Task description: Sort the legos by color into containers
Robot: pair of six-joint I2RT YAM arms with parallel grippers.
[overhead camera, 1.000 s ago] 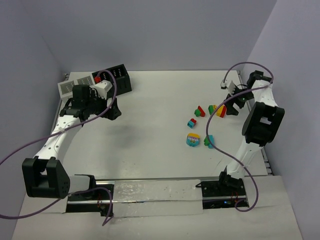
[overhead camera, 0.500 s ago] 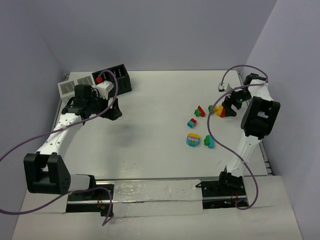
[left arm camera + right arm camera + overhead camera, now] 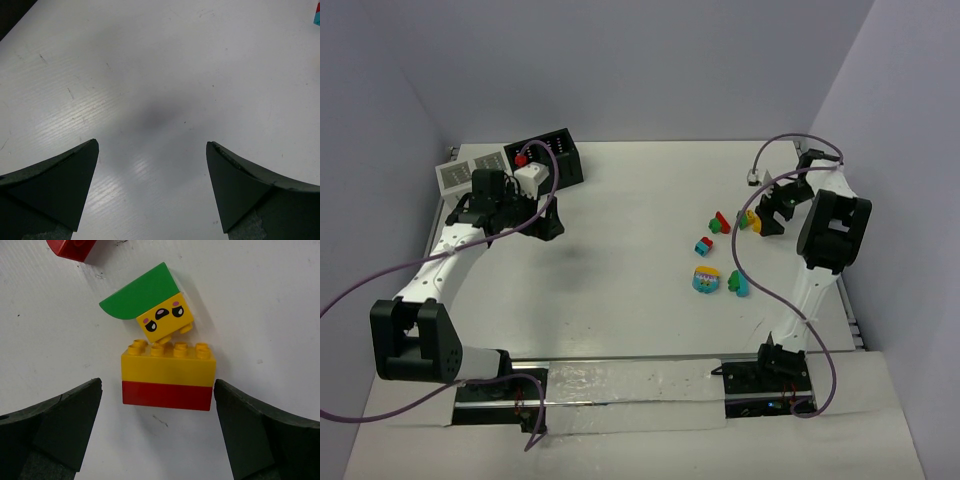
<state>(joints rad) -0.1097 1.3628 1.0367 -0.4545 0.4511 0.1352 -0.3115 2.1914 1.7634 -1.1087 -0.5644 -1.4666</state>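
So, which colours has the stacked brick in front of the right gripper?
The stacked brick is yellow above red; right wrist view shows it best.

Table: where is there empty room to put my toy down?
The wide middle of the table, between the left gripper and the legos, is bare. Crowded spots: around the legos by the right gripper, and the far-left corner with the containers.
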